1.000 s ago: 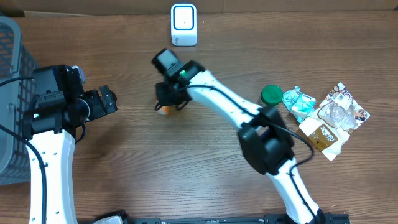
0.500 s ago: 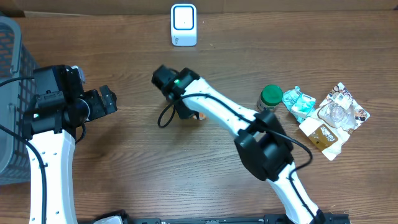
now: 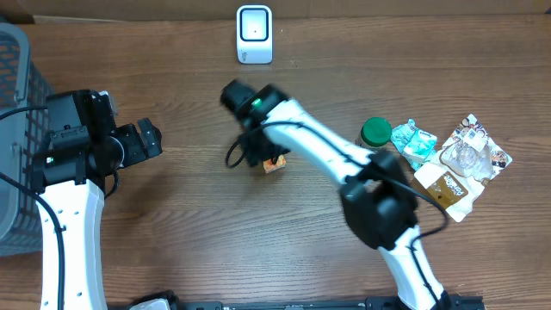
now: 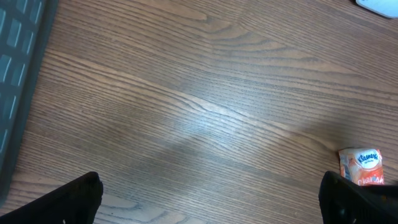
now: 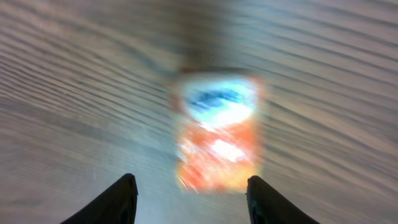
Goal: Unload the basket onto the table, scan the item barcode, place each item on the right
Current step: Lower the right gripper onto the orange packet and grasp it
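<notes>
**While both grippers stand open, the packet lies before the scanner**

When we look from the near edge of the table (image 3: 172, 250) toward the white scanner (image 3: 254, 34), we meet the left gripper (image 4: 210, 186) first. It is well in front of the scanner and far to its left. Its jaws are spread wide, and under them we see only wood. A grey basket (image 3: 13, 129) stands even further to the left of the scanner.

Next comes the small orange packet (image 3: 275, 162). It lies on the wood in front of the scanner, a little to its right. The right gripper (image 5: 189, 180) hangs just over the packet with its jaws parted, and they pinch nothing. In the right wrist view the packet is blurred and shows beyond the two fingertips. We cannot tell if anything touches it.

Well to the right of the scanner is a group of things: a brown and white pouch (image 3: 448, 185), a clear bag (image 3: 473, 146), teal sachets (image 3: 413, 140) and a jar with a green lid (image 3: 375, 132). The scanner itself stands at the far edge.
</notes>
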